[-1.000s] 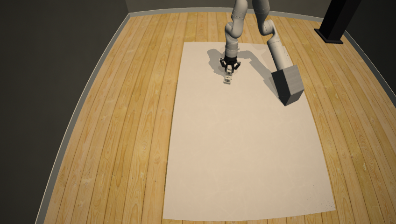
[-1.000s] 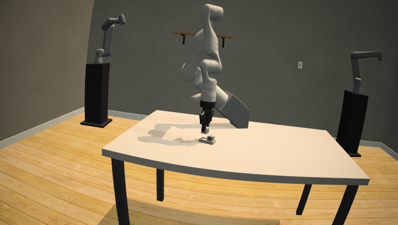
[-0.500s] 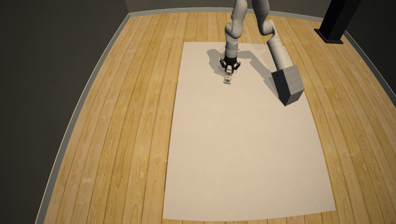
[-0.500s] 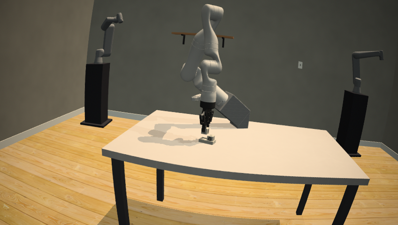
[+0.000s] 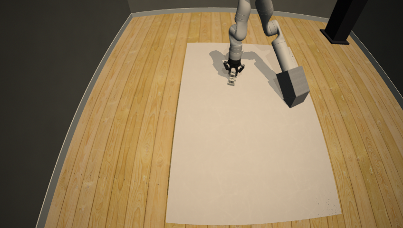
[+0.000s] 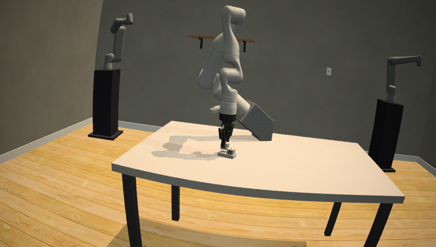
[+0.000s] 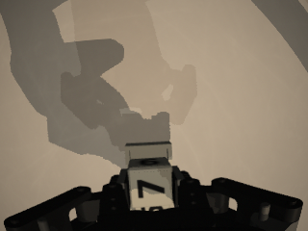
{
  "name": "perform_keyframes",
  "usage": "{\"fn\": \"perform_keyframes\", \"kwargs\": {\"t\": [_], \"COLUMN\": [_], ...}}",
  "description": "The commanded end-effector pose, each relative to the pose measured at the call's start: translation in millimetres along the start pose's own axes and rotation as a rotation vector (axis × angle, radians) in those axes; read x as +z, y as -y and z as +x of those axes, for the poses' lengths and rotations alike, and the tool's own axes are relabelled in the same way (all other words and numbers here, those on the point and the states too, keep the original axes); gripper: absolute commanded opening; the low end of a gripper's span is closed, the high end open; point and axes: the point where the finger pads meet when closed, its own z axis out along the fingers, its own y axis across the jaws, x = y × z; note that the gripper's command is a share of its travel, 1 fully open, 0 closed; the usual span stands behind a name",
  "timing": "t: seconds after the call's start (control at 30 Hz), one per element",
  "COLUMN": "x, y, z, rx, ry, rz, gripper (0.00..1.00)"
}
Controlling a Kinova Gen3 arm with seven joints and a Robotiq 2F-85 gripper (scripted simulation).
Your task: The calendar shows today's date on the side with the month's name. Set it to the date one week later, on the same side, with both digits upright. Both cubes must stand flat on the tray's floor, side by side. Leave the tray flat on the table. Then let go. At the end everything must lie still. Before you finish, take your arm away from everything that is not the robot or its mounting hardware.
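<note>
The small white calendar tray [image 6: 226, 154] lies flat on the table, also in the overhead view [image 5: 231, 82]. One white cube [image 6: 230, 151] stands in the tray's right half and shows a dark digit that looks like a 0. My gripper [image 6: 224, 141] points straight down over the tray's left half. It is shut on the other white cube [image 7: 152, 187], whose face toward the wrist camera shows a 7. The held cube hangs just above the tray; whether it touches the tray floor is hidden. The tray's edge [image 7: 148, 152] shows just beyond the held cube in the wrist view.
The arm's grey base block [image 6: 256, 124] stands on the table behind and right of the tray. Black pedestals [image 6: 105, 103] with other arms stand off the table at left and at right [image 6: 384, 134].
</note>
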Motion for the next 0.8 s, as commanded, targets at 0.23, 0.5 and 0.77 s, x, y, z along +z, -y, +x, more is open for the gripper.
{"fn": "perform_keyframes", "kwargs": {"t": [0.23, 0.5, 0.77], "x": [7.9, 11.8, 12.6], "y": [0, 0, 0], "z": [2, 2, 2], "rx": [0.002, 0.002, 0.002], "ry": [-0.004, -0.004, -0.004], "rz": [-0.003, -0.003, -0.003], "gripper": [0.28, 0.28, 0.28]}}
